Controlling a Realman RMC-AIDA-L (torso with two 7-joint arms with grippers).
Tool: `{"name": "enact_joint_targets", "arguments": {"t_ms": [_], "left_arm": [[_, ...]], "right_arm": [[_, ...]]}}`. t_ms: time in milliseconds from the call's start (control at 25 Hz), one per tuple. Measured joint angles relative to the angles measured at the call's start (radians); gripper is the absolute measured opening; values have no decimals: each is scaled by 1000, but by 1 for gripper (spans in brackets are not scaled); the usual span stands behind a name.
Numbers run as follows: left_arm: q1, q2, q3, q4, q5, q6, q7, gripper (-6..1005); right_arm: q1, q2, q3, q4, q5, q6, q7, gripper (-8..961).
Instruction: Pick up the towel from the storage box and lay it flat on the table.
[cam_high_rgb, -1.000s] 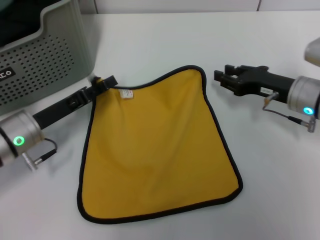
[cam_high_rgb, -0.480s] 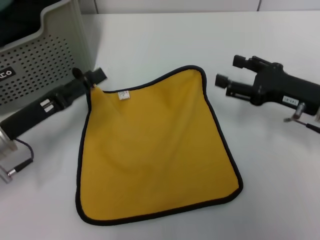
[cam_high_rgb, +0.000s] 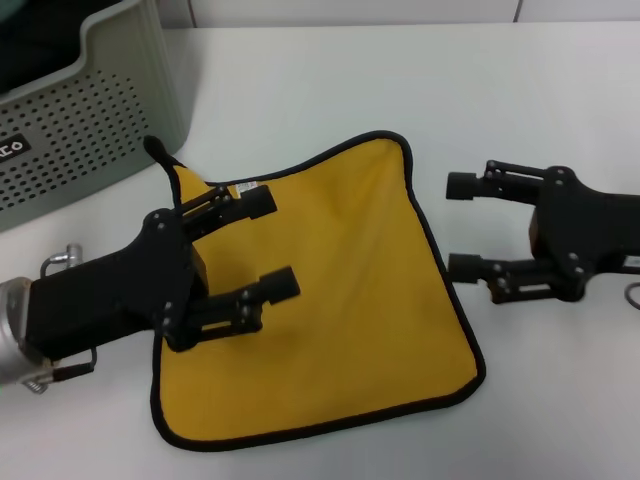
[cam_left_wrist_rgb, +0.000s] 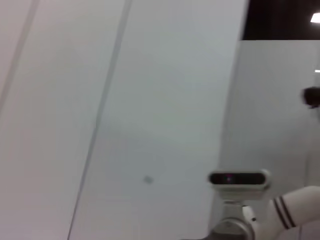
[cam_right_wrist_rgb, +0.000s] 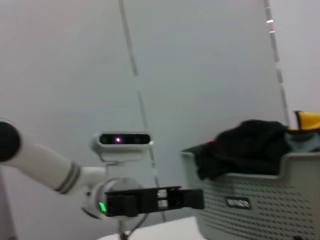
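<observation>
The towel (cam_high_rgb: 340, 290) lies spread on the table (cam_high_rgb: 350, 80), mustard-yellow side up, with its black edge and small white label showing. Its far left corner (cam_high_rgb: 160, 155) curls up a little. My left gripper (cam_high_rgb: 272, 243) is open and empty, raised over the towel's left part and hiding some of it. My right gripper (cam_high_rgb: 461, 226) is open and empty just off the towel's right edge. The storage box (cam_high_rgb: 90, 110) stands at the far left. It also shows in the right wrist view (cam_right_wrist_rgb: 260, 205), with dark cloth (cam_right_wrist_rgb: 245, 147) heaped in it.
The left wrist view shows a wall and my right arm with its camera (cam_left_wrist_rgb: 237, 178). In the right wrist view my left arm (cam_right_wrist_rgb: 150, 201) reaches in front of the box. Bare tabletop lies behind and to the right of the towel.
My left gripper has let go of the towel's far left corner, risen and turned, and now stands open over the towel. My right gripper has also turned, jaws wide.
</observation>
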Motion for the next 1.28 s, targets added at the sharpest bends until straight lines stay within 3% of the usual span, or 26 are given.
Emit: {"name": "enact_joint_targets", "arguments": {"t_ms": [120,360,560,880,1280], "left_arm": [[1,-2,-7,4,-9,17,37,829],[2,-5,-10,5,-41,16,53,804],[6,-9,-10,5,-72,14,81,795],[2,-9,-9,3,-73,15,78,789],[1,-9,-9,-3,-73,20,77,787]], "right_arm": [[-14,0,25,-19,-10,39,2,859],[-30,29,107,-70,-107,39,14,859],[-27,41,153,-71,-144,25,27,859],[-26,41,156,-73,-149,24,27,859],[-18,58,157,-74,-212,24,27,859]]}}
